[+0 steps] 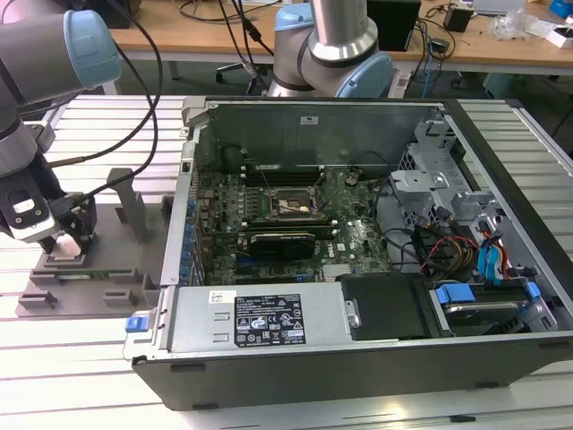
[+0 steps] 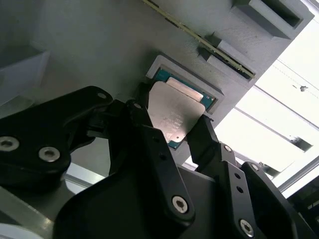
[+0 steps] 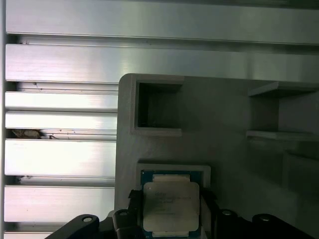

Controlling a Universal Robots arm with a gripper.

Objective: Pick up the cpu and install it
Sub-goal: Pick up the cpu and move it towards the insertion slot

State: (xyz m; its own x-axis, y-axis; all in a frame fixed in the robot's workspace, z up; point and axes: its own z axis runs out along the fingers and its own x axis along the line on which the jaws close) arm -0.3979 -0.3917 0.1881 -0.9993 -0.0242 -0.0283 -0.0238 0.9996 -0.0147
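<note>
the gripper [image 2: 172, 127] is down over the grey tray [image 1: 85, 291] at the exterior view's left, well apart from the open computer case [image 1: 295, 313]. the chip [image 3: 171, 205] lies in its shallow square pocket at the left edge of that tray. in both wrist views the two black fingers [image 2: 144, 124] are set against opposite edges of the chip, so the pincer looks clamped on it, with the chip not yet clear of the pocket. the hold is on thin edges only, so the main risk is slip: a small tilt could let the chip twist or drop back into the pocket crooked. if the arm rises off the vertical, the chip's rim could catch on the pocket wall and be levered out of the grip. one finger seems to sit nearer a corner than the middle of its side, which would make the chip pivot. too hard a squeeze could mark the green board under the metal lid. the black socket [image 1: 288, 204] sits deep among the case's parts, so a crooked chip would meet it misaligned.
</note>
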